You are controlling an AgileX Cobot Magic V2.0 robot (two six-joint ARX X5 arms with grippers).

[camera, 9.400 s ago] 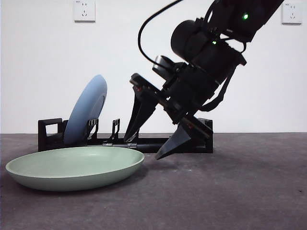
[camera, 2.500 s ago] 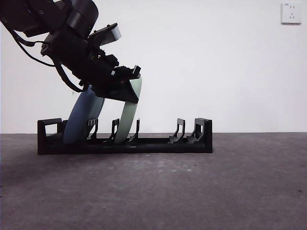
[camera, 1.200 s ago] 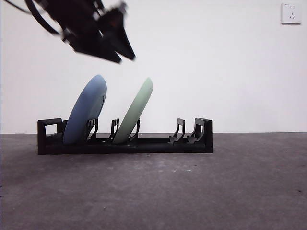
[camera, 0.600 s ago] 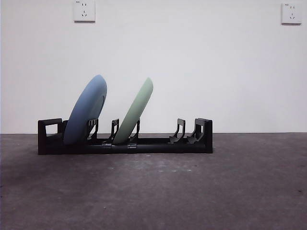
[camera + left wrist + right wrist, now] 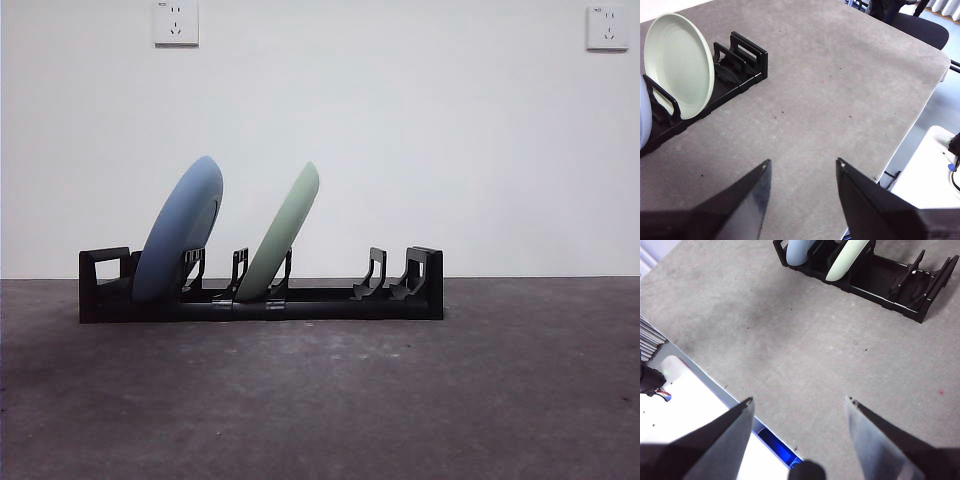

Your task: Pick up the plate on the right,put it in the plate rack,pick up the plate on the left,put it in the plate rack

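Note:
The black plate rack (image 5: 300, 300) stands on the grey table with two plates leaning upright in its slots. A blue plate (image 5: 180, 240) sits near its left end and a pale green plate (image 5: 285, 230) two dividers further right. In the left wrist view the green plate (image 5: 679, 65) and the rack (image 5: 740, 65) lie far from my left gripper (image 5: 802, 170), which is open and holds nothing. In the right wrist view the rack (image 5: 875, 275) with both plates is distant; my right gripper (image 5: 800, 402) is open and holds nothing. Neither arm shows in the front view.
The rack's right-hand slots (image 5: 390, 275) hold nothing. Two wall sockets (image 5: 176, 22) sit high on the white wall. The table's edge (image 5: 910, 135) and a white stand below it (image 5: 930, 175) show in the left wrist view.
The arm that set the green plate in the rack let go, rose up and left, and left the front view. Both plates stay leaning in the rack.

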